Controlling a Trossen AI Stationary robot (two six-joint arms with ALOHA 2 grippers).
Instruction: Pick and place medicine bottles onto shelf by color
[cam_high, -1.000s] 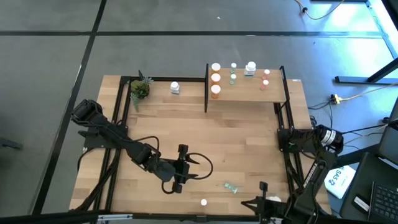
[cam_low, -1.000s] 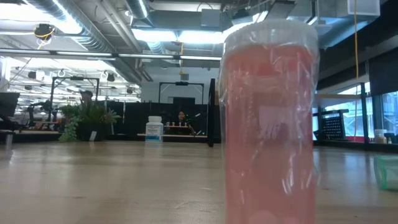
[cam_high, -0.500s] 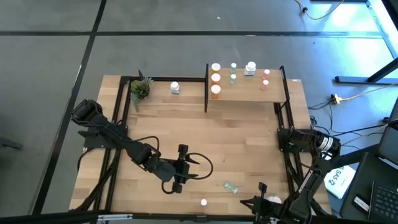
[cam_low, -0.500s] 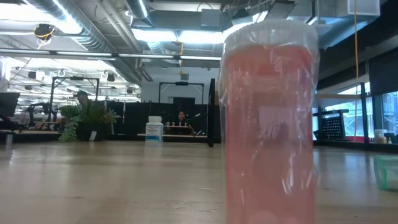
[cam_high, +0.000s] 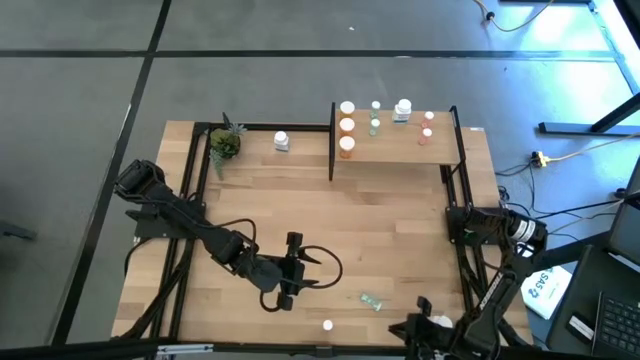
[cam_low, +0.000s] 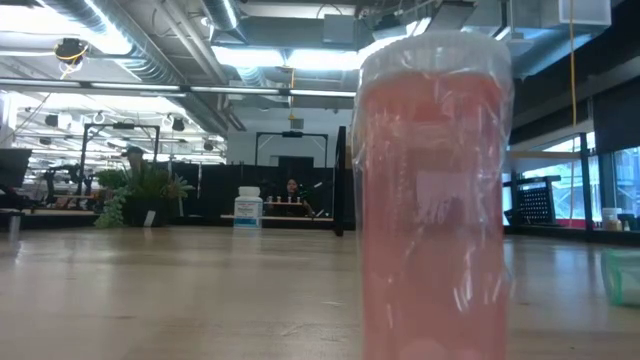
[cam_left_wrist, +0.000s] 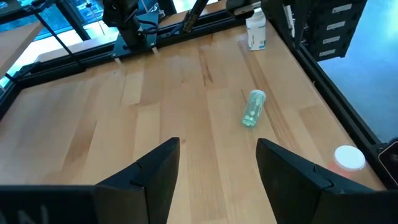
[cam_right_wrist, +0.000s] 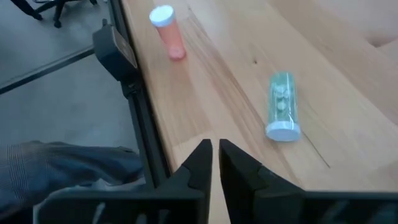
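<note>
A green medicine bottle (cam_high: 371, 300) lies on its side on the table near the front edge. A pinkish-red bottle (cam_high: 327, 325) stands upright at that edge and fills the low view (cam_low: 432, 190). My right gripper (cam_right_wrist: 214, 158) hovers shut, just right of the green bottle (cam_right_wrist: 283, 106), pointing along the front edge; it touches nothing. My left gripper (cam_left_wrist: 217, 171) waits open left of the green bottle (cam_left_wrist: 253, 107), above the table. On the shelf (cam_high: 395, 148) at the far right stand orange, green, white and pink bottles.
A white bottle (cam_high: 281, 141) and a small potted plant (cam_high: 225, 143) stand at the far edge, left of the shelf. Black frame rails (cam_high: 185, 200) run along the table's left and right sides. Bare wood lies between the arms and the shelf.
My right gripper has sunk a little toward the table near the front edge and rolled about its own axis. The bottles have stayed where they were.
</note>
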